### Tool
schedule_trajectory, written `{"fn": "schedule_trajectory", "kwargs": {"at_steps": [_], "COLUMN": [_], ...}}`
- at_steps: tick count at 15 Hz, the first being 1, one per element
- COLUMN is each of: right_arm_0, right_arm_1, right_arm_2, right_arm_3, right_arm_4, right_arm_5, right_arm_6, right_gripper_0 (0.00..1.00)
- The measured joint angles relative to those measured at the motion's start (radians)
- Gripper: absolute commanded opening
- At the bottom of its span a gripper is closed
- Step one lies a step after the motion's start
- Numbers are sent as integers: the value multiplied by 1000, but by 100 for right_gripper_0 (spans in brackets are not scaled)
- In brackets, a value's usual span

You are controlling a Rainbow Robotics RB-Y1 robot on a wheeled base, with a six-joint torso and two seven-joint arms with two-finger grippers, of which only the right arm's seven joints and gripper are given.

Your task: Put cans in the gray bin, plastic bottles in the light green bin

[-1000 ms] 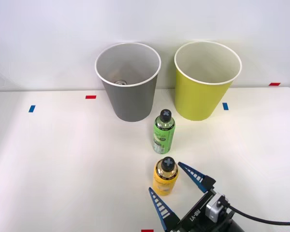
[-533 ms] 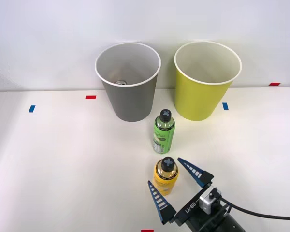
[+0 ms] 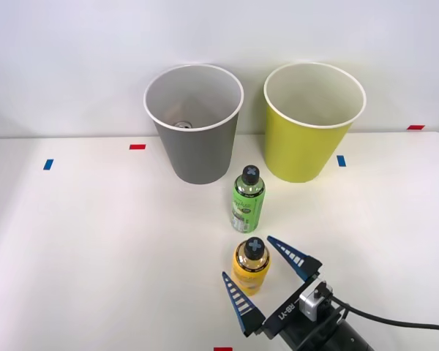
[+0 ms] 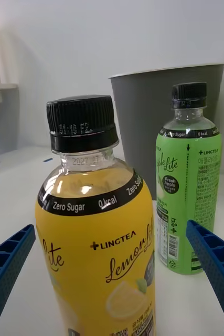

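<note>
Your front view is bright and evenly lit, with only soft, short shadows on the white table [image 3: 95, 241] and no harsh glare. In the wrist view the yellow bottle [image 4: 98, 247] shows small highlights on its clear shoulder, with print sharp.

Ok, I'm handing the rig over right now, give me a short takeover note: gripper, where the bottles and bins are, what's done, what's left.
Right gripper: jaws open, straddling the yellow bottle, no grasp yet.
Yellow bottle stands upright near the table's front edge; the green bottle stands upright just behind it, in front of the bins.
Gray bin on the left, light green bin on the right, both at the back.
Done: something metallic already lies in the gray bin.
Left: both bottles into the light green bin.
</note>
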State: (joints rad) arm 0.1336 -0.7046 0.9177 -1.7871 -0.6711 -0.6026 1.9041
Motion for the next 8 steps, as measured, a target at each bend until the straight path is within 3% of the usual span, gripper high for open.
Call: {"fn": "schedule_trajectory", "kwargs": {"at_steps": [2,4,5,8], "right_arm_0": [0,0,0,0], "right_arm_1": [-3,-5,-6,-6], "right_arm_2": [1,1,1,1], "right_arm_3": [0,0,0,0], "right_arm_4": [-3,-4,-3,1], "right_arm_5": [1,1,2,3], "right_arm_6": [12,22,27,33], "right_gripper_0": [99,20,0,0]}}
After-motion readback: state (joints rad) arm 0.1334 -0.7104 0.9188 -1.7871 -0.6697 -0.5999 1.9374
